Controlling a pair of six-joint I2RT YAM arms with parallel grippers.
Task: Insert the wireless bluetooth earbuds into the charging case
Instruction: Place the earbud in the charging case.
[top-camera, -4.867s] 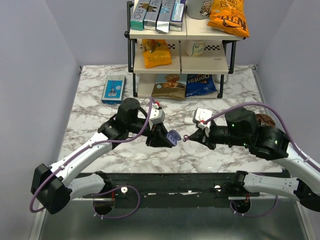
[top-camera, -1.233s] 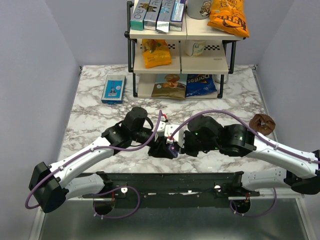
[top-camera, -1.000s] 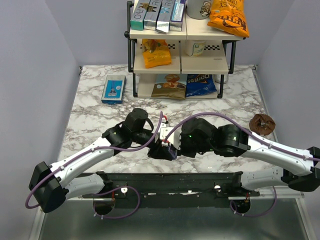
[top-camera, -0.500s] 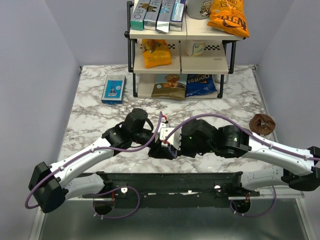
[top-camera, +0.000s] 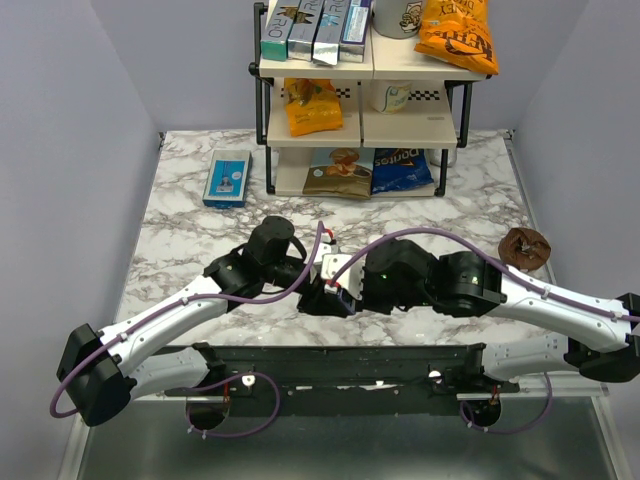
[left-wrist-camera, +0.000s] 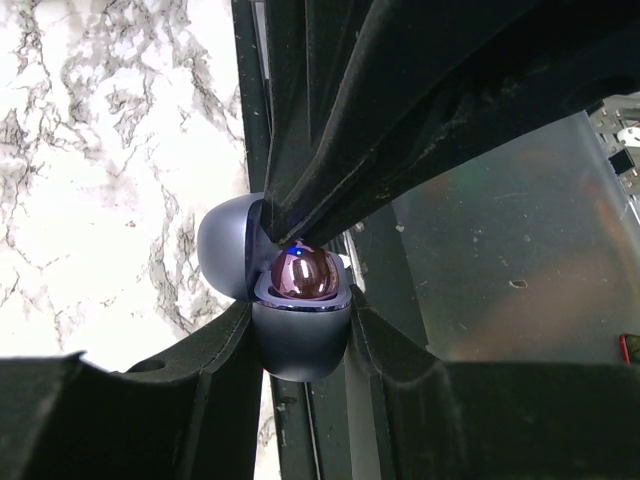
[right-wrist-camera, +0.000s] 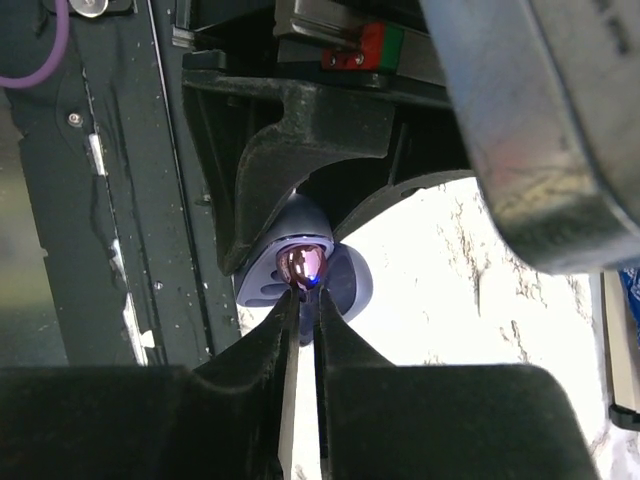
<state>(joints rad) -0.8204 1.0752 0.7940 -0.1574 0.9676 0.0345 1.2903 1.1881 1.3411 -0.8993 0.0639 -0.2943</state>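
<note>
Hold: small oval bluish-grey plastic charging case, lid open, is clamped in left gripper over the near edge of the marbled desk | Earbud: glossy pink rounded earbud is seated in a well | Change: right gripper, well apart seconds ago, is now set on it, tips a slit apart; grip or release cannot be told | Meaning: this insertion is judged nearly done.

Left wrist: charging case lid half hidden behind right gripper.

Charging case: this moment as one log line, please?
charging case: open, in left gripper; earbud: seated in case; right gripper: tips at earbud
</note>
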